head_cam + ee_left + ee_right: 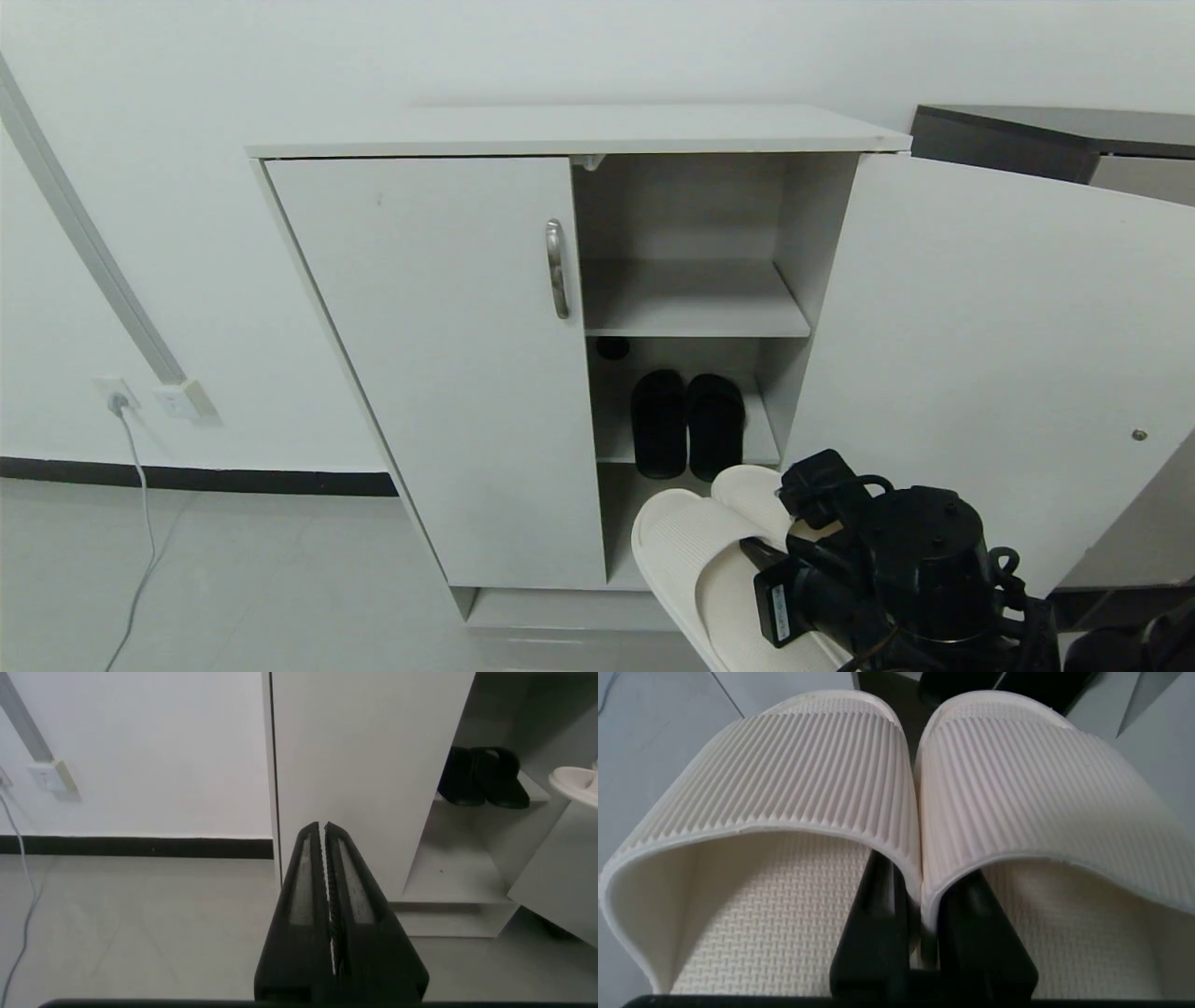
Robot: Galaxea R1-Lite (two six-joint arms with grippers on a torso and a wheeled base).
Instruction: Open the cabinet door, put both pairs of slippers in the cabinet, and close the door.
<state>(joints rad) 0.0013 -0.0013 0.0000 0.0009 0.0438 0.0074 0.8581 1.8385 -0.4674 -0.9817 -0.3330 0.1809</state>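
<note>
Right gripper (915, 917) clamping white slippers (695, 551) together, lower centre frame; toes pointing up toward open cabinet (691, 299) bay beneath black slippers (686, 425); right arm nearer; left gripper (327, 882) sitting closed, empty

The cabinet (579, 126) stands on the floor (233, 579). On its middle shelf (611, 439), ahead of and above the right fingers (876, 933), a pair of black slippers (686, 425) lies side by side.

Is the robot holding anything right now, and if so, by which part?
Yes: the right arm's jaws pinch the white slippers by their touching inner walls, one jaw inside each. The left arm's jaws are shut on nothing.
</note>
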